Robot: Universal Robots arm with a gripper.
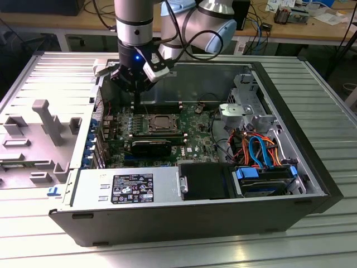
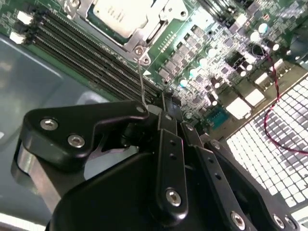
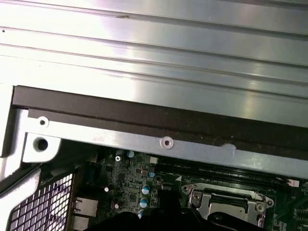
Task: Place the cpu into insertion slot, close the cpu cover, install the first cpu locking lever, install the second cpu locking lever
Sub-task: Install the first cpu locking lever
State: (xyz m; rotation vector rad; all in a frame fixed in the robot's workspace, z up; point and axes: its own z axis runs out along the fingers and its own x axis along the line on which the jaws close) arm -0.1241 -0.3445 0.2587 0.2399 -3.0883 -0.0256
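Observation:
Inside the open computer case, the cpu (image 1: 160,120) lies in its socket on the motherboard (image 1: 195,137), its dull silver top showing through the window of the cpu cover (image 2: 147,33), which lies flat over it. My gripper (image 1: 135,110) hangs at the socket's corner toward the exterior view's left. In the second wrist view a thin wire locking lever (image 2: 141,79) rises from that corner of the cpu (image 2: 115,13) socket to the tips of my gripper (image 2: 161,103), whose fingers are drawn together on its end. The cover's metal frame (image 3: 226,204) also appears in the first wrist view.
Memory slots (image 2: 86,53) run beside the socket. A black block (image 1: 150,146) sits in front of it, a power supply (image 1: 128,187) along the near wall, and a drive with orange and blue cables (image 1: 259,148) on the exterior view's right. The case wall (image 3: 144,120) stands close behind the gripper.

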